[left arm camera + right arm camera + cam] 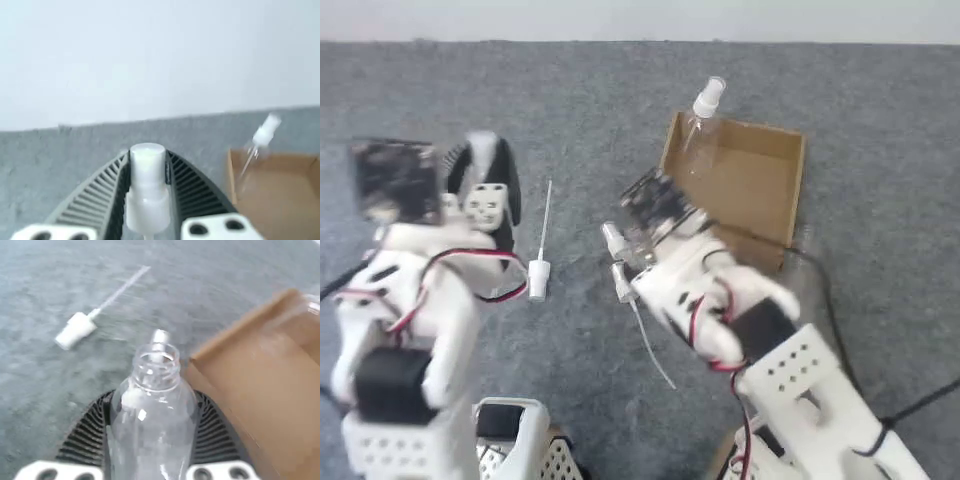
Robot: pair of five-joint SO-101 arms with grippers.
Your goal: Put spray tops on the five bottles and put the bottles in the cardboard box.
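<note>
My left gripper (146, 200) is shut on a white spray top (147, 185), held up above the grey carpet at the left (485, 165). My right gripper (152, 440) is shut on a clear bottle (152, 405) with an open neck, just left of the cardboard box (760, 190); the bottle's neck (613, 238) points left. One capped bottle (702, 125) leans in the box's far left corner. A loose spray top (538, 277) lies between the arms, its tube pointing away. Another spray top (624, 285) lies just below the held bottle's neck.
Grey carpet (880, 120) covers the table. The box's near wall (250, 385) is right beside the held bottle. Open carpet lies behind the left arm and right of the box.
</note>
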